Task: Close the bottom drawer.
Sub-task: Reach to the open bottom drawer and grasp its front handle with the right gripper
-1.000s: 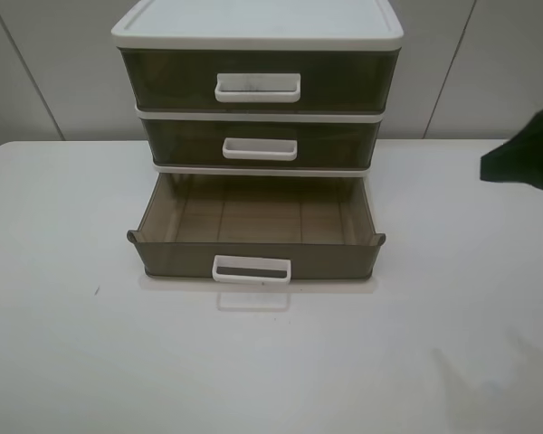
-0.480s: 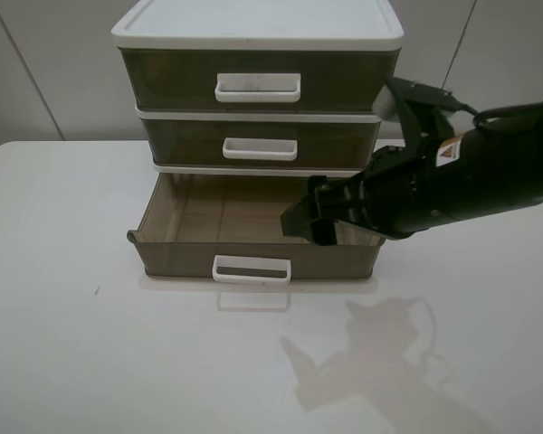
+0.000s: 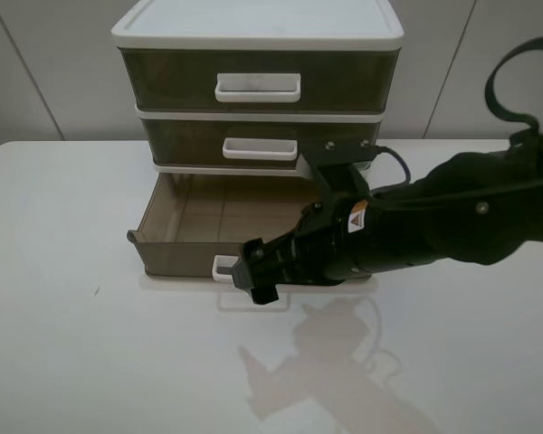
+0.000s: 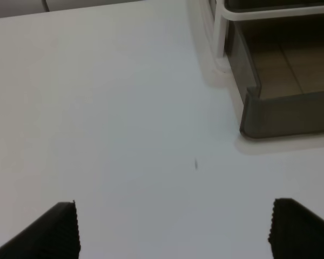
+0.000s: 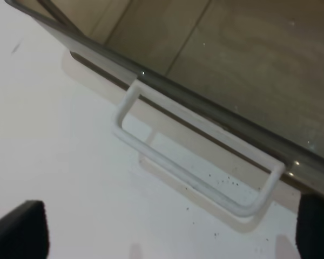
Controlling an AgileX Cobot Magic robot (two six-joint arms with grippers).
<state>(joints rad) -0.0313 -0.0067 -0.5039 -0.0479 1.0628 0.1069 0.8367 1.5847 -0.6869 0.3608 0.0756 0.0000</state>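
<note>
The bottom drawer (image 3: 176, 256) is pulled out of the three-drawer unit (image 3: 258, 27) and is empty. Its white loop handle (image 3: 223, 265) is partly hidden behind my right gripper (image 3: 258, 280), which hangs open just in front of the drawer's front wall. In the right wrist view the handle (image 5: 194, 162) lies between and ahead of the open fingers (image 5: 19, 232), apart from them, with the drawer (image 5: 232, 59) beyond. My left gripper (image 4: 175, 232) is open and empty over the bare table, and the drawer's front left corner (image 4: 281, 113) lies ahead of it.
The middle drawer (image 3: 260, 143) and the top drawer (image 3: 258, 83) are shut. The white table (image 3: 72, 344) runs all round the unit. My right arm (image 3: 434, 231) crosses over the right part of the open drawer.
My right arm has come in from the right and swung down and left, from over the drawer to just in front of its handle. The drawer has not moved.
</note>
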